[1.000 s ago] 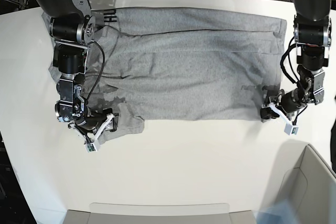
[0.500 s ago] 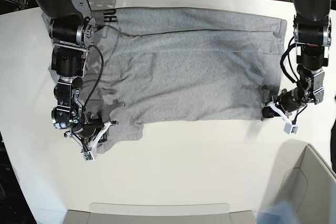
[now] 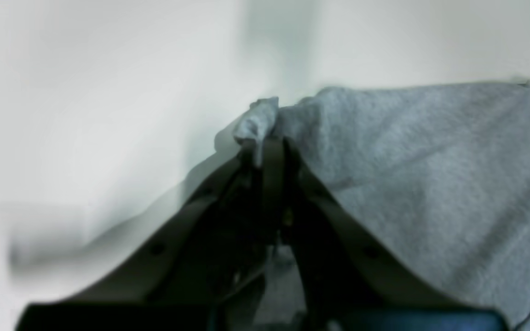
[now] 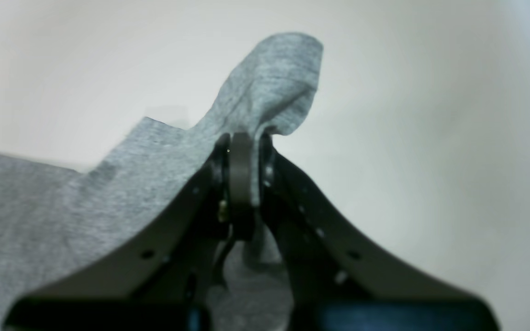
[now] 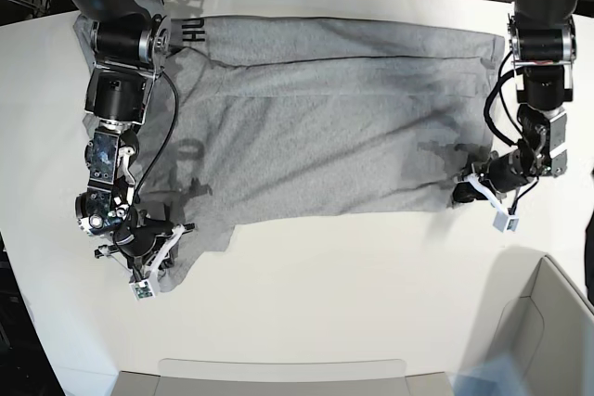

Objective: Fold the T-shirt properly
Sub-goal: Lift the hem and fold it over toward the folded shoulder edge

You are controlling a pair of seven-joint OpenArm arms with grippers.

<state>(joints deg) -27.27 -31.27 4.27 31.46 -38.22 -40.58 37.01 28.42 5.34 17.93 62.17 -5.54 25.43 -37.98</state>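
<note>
Base view: left end effector point(image 5: 467, 190) and right end effector point(image 5: 158, 246) each clamped on near T-shirt point(image 5: 325, 118) corner, cloth pinched for fold across bench point(image 5: 325, 294).

T-shirt point(image 5: 325, 118) lies spread across the far half of the counter point(image 5: 353, 303), long axis running side to side in base view. Right hand point(image 5: 153, 246) sits at the shirt's near corner on that view's left; left hand point(image 5: 478, 187) at the near corner on its right. 1 bin point(image 5: 548, 331) stands at the near right corner.
</note>
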